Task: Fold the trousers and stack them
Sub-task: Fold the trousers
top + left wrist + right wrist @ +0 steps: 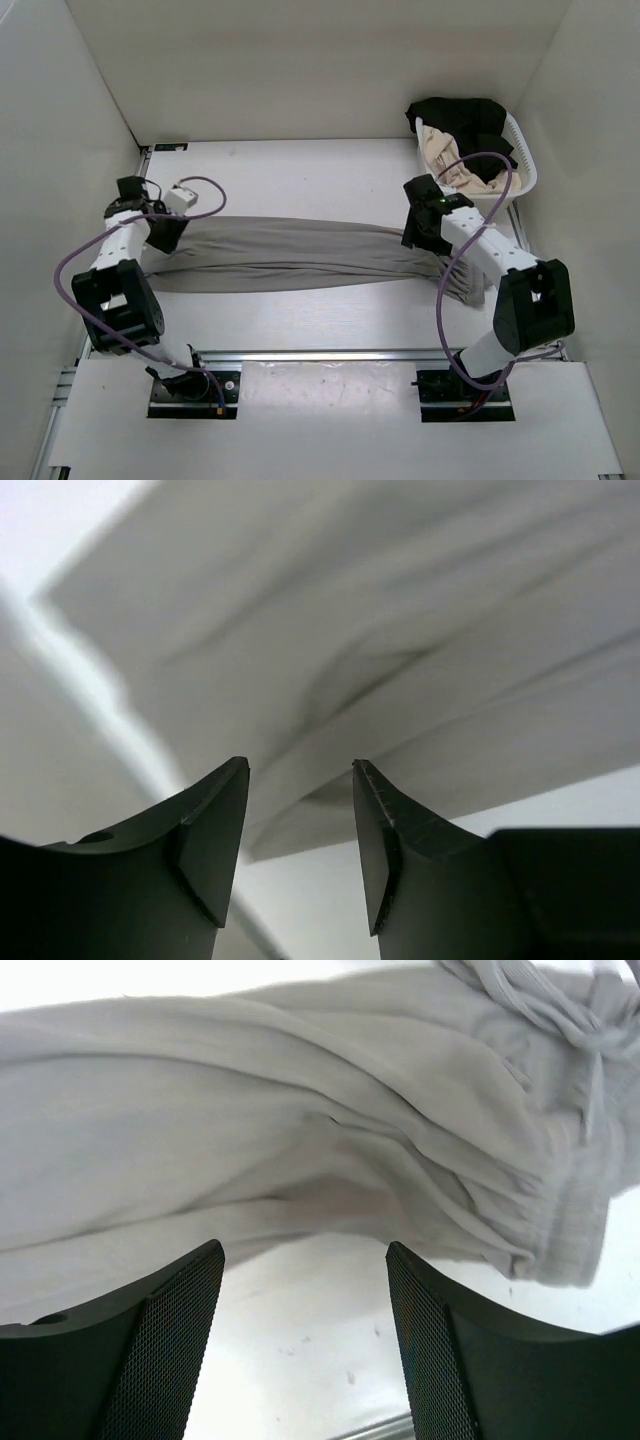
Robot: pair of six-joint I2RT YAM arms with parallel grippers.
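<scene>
Top external: trousers flat on table, long axis 9-to-3 o'clock, legs side by side. Cuff end at 9, under left gripper. Waist end at 3, just past right gripper. Each arm nearer its own end.

Wrist views: both grippers released, jaws apart, nothing between them. Cloth lies just ahead of each, at 12.

We judge next fold runs along long axis, cuffs toward waist, left arm carrying. Risk: thin cloth, only top layer pinched.

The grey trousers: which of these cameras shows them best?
The top external view: the trousers lie stretched full-length across the table. The left wrist view shows only blurred folds; the right wrist view, the gathered waistband end.
</scene>
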